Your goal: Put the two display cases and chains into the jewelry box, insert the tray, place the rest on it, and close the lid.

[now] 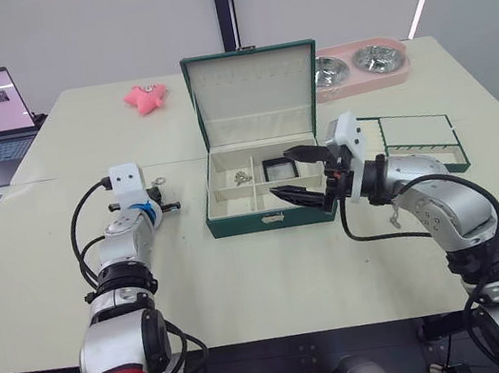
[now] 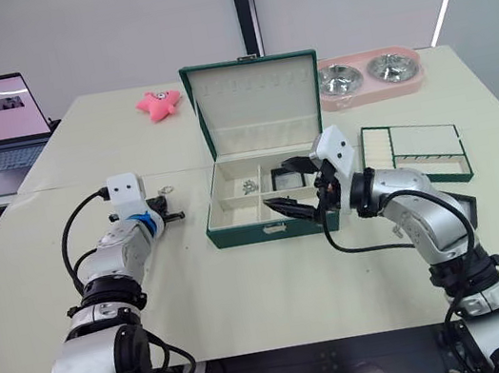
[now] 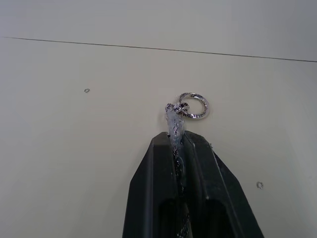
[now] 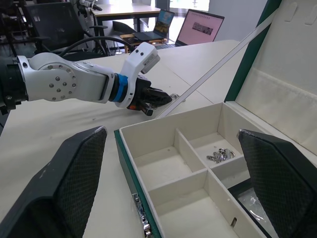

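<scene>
Our left gripper (image 3: 179, 144) pinches a short silver chain (image 3: 187, 110) on the pale table (image 1: 246, 274). The big dark green jewelry box (image 1: 272, 217) sits open. Our right gripper (image 1: 298, 175) hangs wide open over it.

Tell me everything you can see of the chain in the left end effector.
The chain is silver metal, its fine links running up between the closed black fingers of the left end effector. A short bunched stretch pokes past the fingertips and ends in a round ring clasp over the pale table, left of the open jewelry box.
</scene>
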Available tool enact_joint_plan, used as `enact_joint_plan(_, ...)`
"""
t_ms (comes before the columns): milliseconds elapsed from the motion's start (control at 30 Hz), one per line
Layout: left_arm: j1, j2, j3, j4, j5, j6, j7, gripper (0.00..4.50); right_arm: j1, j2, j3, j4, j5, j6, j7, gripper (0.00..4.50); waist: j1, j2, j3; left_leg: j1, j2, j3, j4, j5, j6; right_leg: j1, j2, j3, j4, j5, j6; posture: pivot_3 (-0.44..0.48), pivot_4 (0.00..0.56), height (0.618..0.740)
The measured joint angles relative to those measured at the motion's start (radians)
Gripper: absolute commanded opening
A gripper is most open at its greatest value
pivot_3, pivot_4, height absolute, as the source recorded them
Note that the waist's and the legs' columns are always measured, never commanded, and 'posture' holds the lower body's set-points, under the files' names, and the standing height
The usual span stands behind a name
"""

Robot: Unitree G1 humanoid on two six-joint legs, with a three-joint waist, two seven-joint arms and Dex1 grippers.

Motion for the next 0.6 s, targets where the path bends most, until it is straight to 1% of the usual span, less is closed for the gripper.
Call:
enact_joint_plan(167, 0.019, -0.004, 0.01, -0.032, -0.006, 0.003, -0.001, 0.04, 0.0, 0.0, -0.001, 0.0, 0.0, 0.0, 0.001, 4.5, 0.0, 0.0, 0.0, 0.0, 0.0, 0.0, 0.0, 0.0, 0.0, 0.0, 0.0, 0.0, 0.0, 0.0, 0.0, 0.0, 0.15, 0.74)
enact_joint_plan(300, 0.05, -0.006, 0.012, -0.09, -0.019, 0.025, -0.012, 0.04, 0.0, 0.0, -0.007, 0.0, 0.0, -0.002, 0.001, 4.5, 0.0, 0.0, 0.0, 0.0, 0.0, 0.0, 0.0, 0.0, 0.0, 0.0, 0.0, 0.0, 0.0, 0.0, 0.0, 0.0, 0.15, 0.74)
enact_joint_plan(500, 0.125, -0.016, 0.02, -0.278, -0.056, 0.151, -0.016, 0.04, -0.001, 0.0, -0.026, 0.0, 0.005, -0.005, 0.009, 4.5, 0.0, 0.0, 0.0, -0.001, 0.0, 0.0, 0.0, 0.0, 0.0, -0.001, 0.0, 0.0, 0.0, 0.0, 0.0, 0.0, 0.15, 0.74)
enact_joint_plan(600, 0.167, -0.019, 0.022, -0.416, -0.083, 0.247, -0.012, 0.04, -0.005, 0.0, -0.038, 0.0, 0.011, -0.005, 0.021, 4.5, 0.0, -0.001, 0.0, -0.001, 0.001, -0.001, 0.0, 0.0, 0.0, -0.001, 0.0, 0.0, 0.0, 0.0, 0.0, 0.0, 0.15, 0.74)
